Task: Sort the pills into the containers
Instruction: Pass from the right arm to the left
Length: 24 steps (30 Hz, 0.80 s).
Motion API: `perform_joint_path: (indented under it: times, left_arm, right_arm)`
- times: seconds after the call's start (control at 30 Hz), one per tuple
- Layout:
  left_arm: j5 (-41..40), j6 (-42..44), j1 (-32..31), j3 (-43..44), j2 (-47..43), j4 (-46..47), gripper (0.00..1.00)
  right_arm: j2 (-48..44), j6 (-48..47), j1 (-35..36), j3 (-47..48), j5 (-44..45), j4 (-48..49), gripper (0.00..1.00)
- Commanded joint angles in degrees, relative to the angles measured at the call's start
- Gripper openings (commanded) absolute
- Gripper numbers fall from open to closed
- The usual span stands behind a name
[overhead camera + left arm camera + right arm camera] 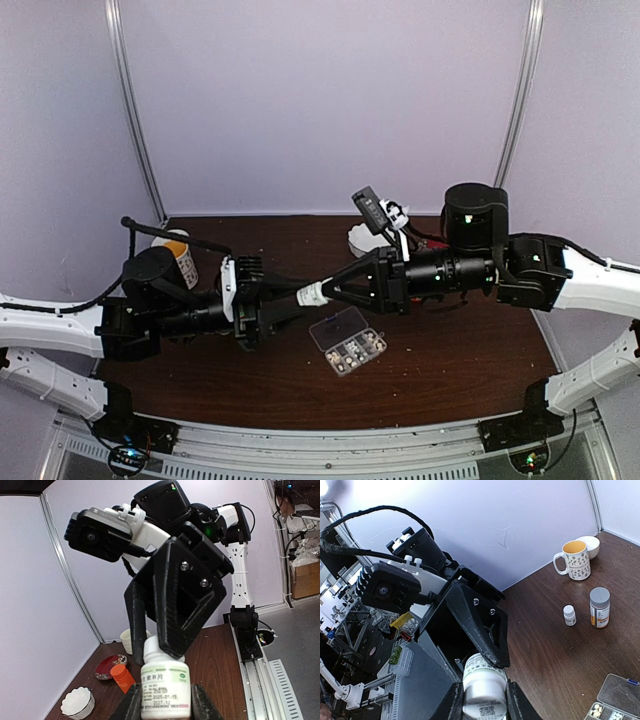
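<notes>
Pills [356,349], pale and tiny, lie in several of the little compartments of the clear organizer box [334,328]. It sits on the table [460,350] with its hinged lid laid open, just in front of the two claws. Both arms reach inward, roughly level above the table, and meet nose to nose. The left claw [165,704] pinches the body of a white bottle [165,685]. The right claw [482,706] is clamped on the same bottle's other end, holding it off the table.
</notes>
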Motion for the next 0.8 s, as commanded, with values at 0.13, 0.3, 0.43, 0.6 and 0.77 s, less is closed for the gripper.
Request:
perform_joint_path:
  times: [0.13, 0.3, 0.43, 0.6, 0.77]
  left_arm:
    - [-1.3, -0.82, -0.15, 3.16, 0.37, -0.31, 0.17]
    - [-3.17, -2.14, -0.18, 6.35, 0.53, -5.01, 0.15]
    - [-2.93, -3.27, -0.06, 6.34, -0.37, -5.74, 0.12]
    - [-0.07, -3.41, -0.05, 6.2, -1.09, -8.0, 0.08]
    - [1.07, -2.12, -0.08, 2.29, -3.58, -3.94, 0.06]
  right_arm:
    - [-0.6, -2.71, 0.28, 0.34, 0.27, 0.67, 0.1]
    - [0.17, -7.1, 0.28, 2.21, -0.6, 0.04, 0.18]
    - [-0.04, -14.46, 0.27, 1.62, -2.53, 1.34, 0.41]
    - [-1.31, -21.75, -0.28, 2.54, -2.94, -1.85, 0.7]
    - [-1.35, -22.12, -2.02, 5.91, -2.94, -8.9, 0.73]
